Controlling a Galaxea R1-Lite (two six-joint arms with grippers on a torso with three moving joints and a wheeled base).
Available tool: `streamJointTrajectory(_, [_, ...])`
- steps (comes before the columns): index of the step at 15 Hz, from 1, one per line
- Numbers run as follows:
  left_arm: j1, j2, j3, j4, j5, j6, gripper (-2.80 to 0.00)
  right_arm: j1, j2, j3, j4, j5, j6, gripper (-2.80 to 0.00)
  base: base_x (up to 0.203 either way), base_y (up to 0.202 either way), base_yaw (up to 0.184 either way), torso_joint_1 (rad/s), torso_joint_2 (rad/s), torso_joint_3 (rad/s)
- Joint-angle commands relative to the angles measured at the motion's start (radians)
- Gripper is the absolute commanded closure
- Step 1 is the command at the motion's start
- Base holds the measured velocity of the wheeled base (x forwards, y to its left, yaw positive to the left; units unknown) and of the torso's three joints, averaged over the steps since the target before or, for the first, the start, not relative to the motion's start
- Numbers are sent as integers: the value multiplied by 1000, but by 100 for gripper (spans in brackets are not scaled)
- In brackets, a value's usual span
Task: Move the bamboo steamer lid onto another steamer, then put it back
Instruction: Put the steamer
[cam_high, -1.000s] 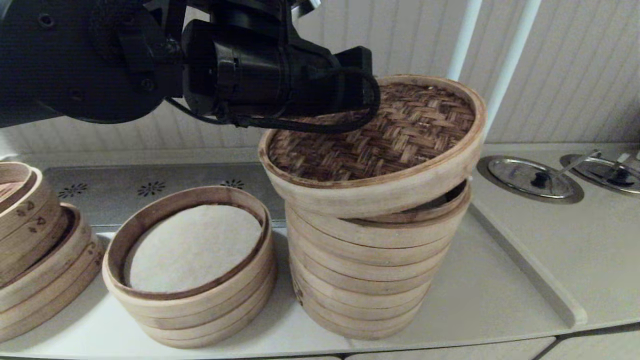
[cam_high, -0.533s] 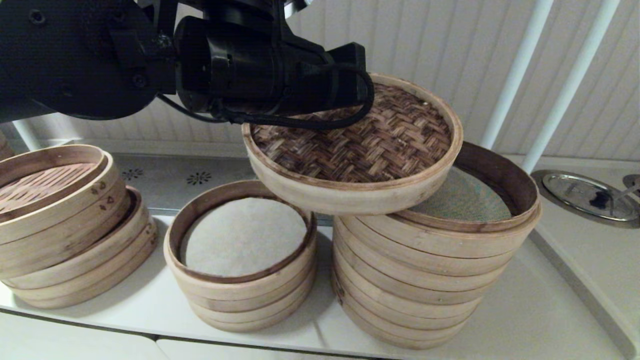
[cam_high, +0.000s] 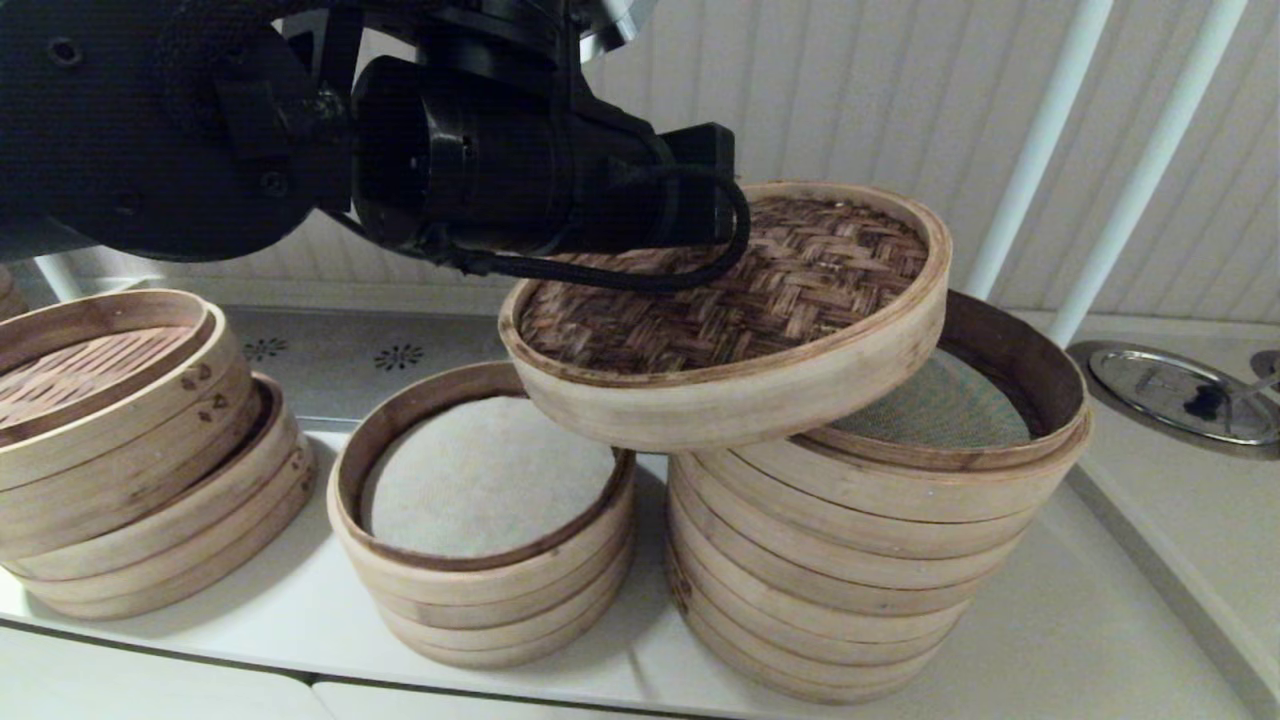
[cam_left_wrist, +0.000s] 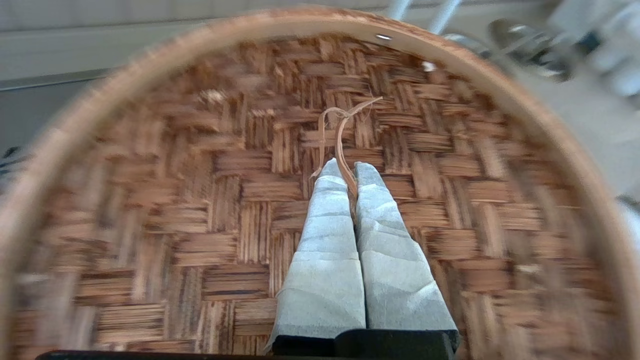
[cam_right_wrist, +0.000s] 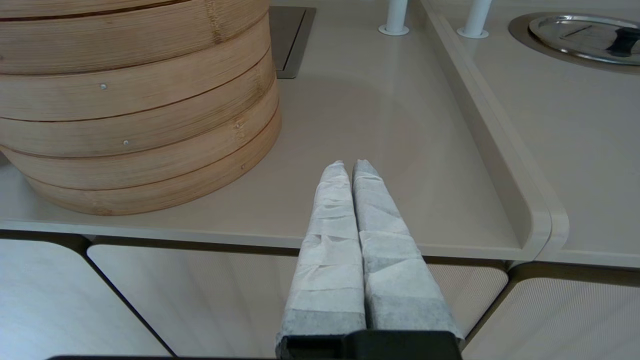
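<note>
Your left gripper (cam_left_wrist: 348, 167) reaches level from the left, clenched on the thin loop at the centre of the bamboo steamer lid (cam_high: 740, 290), which hangs tilted beneath it, over another steamer (cam_high: 880, 540). Right gripper (cam_right_wrist: 350, 167) is closed, low over the counter (cam_right_wrist: 380, 125).

Lid (cam_high: 760, 290): dk-brown herringbone weave, pale rim. Tall steamer (cam_high: 860, 560): pale rings, grey-green mesh. Short stack (cam_high: 480, 540): white liner.

- Three stacks of pale bamboo steamer rings (cam_high: 870, 560) (cam_high: 480, 590) (cam_high: 130, 480) are counted.
- One round herringbone-woven bamboo lid (cam_high: 740, 300).
- Two white upright poles (cam_high: 1040, 140) (cam_high: 1150, 160).
- One round steel lid (cam_high: 1185, 395) is mostly seen.
</note>
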Motion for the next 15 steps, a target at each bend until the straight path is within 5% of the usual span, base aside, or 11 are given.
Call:
streamJointTrajectory(1, [-34, -13, 18, -1, 44, 12, 0, 1, 0, 2, 0, 0, 0, 0, 0, 0, 0, 0, 0, 0])
streamJointTrajectory(7, [-77, -16, 15, -3, 116, 62, 0, 1, 0, 2, 0, 0, 0, 0, 0, 0, 0, 0, 0, 0])
streamJointTrajectory(15, [-100, -8, 4, -3, 121, 83, 0, 1, 0, 2, 0, 0, 0, 0, 0, 0, 0, 0, 0, 0])
